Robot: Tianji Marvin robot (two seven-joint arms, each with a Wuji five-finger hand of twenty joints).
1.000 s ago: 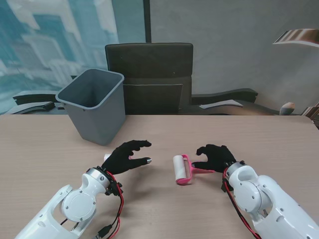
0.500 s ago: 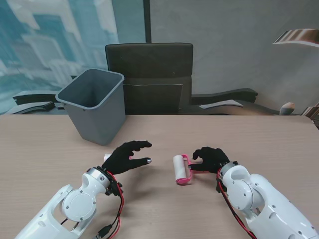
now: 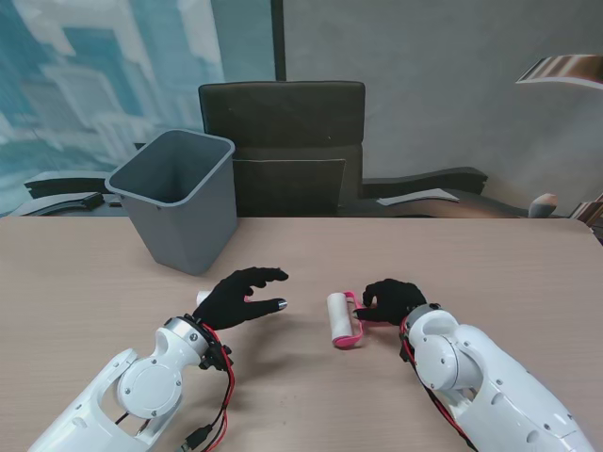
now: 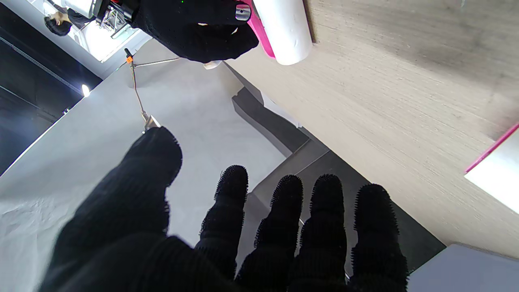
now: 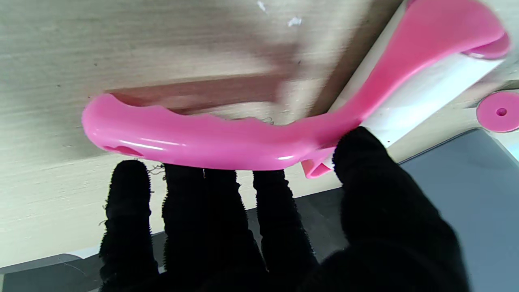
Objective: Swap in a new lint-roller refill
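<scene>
The lint roller lies on the table in front of me, its white roll pointing away from me and its pink handle running to the right. My right hand hovers over that handle. Its four fingers reach the handle's edge and the thumb sits by the neck near the roll, not closed around it. My left hand floats open to the left of the roller, fingers spread, holding nothing. A small white piece shows behind the left hand; a white, pink-edged piece also shows in its wrist view.
A grey waste bin stands at the back left of the table. A dark office chair is behind the far edge. The round pink end of a white piece shows beyond the roll.
My right hand has come down closer to the handle. The roller and the left hand have stayed in place.
</scene>
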